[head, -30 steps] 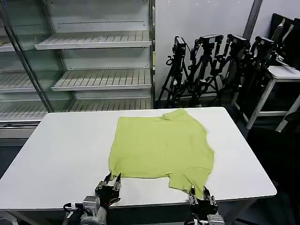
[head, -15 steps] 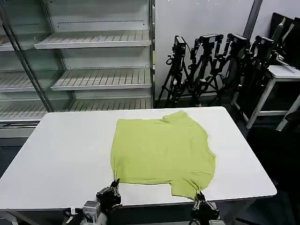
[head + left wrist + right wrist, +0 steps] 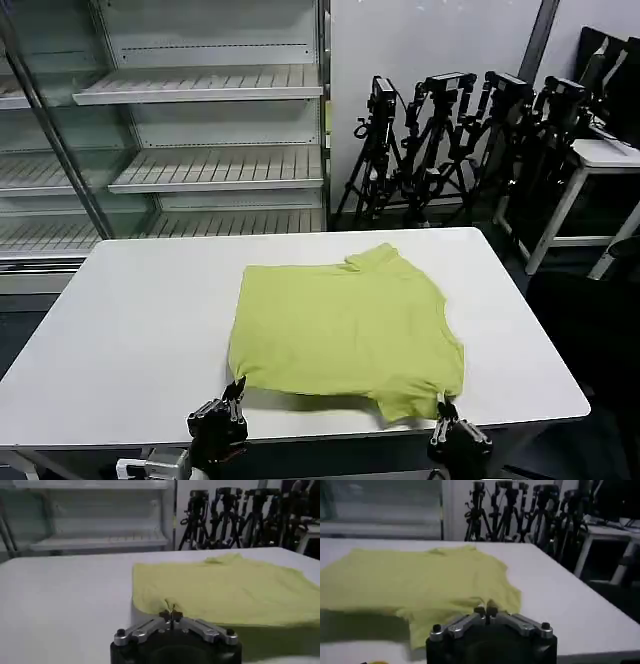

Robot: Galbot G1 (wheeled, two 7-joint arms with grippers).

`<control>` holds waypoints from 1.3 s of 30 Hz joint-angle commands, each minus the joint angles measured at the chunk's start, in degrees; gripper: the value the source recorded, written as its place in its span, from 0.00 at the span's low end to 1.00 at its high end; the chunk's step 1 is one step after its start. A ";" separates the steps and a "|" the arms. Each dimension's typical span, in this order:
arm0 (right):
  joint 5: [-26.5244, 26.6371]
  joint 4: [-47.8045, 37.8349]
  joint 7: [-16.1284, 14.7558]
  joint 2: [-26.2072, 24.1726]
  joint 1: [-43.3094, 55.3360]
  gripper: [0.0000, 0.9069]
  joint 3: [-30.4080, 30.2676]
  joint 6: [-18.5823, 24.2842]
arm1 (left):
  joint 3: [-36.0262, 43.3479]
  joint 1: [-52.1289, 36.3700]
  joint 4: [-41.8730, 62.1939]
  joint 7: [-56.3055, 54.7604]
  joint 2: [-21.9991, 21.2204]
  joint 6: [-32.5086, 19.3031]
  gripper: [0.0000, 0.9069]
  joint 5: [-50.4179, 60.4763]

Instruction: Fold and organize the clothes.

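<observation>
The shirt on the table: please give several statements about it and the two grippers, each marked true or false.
1. The shirt lies on the white table. True.
2. The left gripper is shut on the shirt's near edge. True.
3. The right gripper hangs open, apart from the shirt. False: it is shut on the shirt's near right corner.
4. The shirt has a printed picture. False: it is plain yellow-green.
5. Black tripods stand behind the table. True.
</observation>
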 commanded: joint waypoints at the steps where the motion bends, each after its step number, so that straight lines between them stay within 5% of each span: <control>1: 5.42 0.13 -0.86 -2.52 4.74 0.00 3.45 2.22 | -1.30 -2.77 -0.28 4.18 2.08 -0.74 0.02 -3.30; 39: 9.98 -15.71 -0.40 -6.81 23.34 0.00 -0.22 0.90 | 0.20 -20.64 14.77 3.65 6.15 -4.15 0.02 -12.09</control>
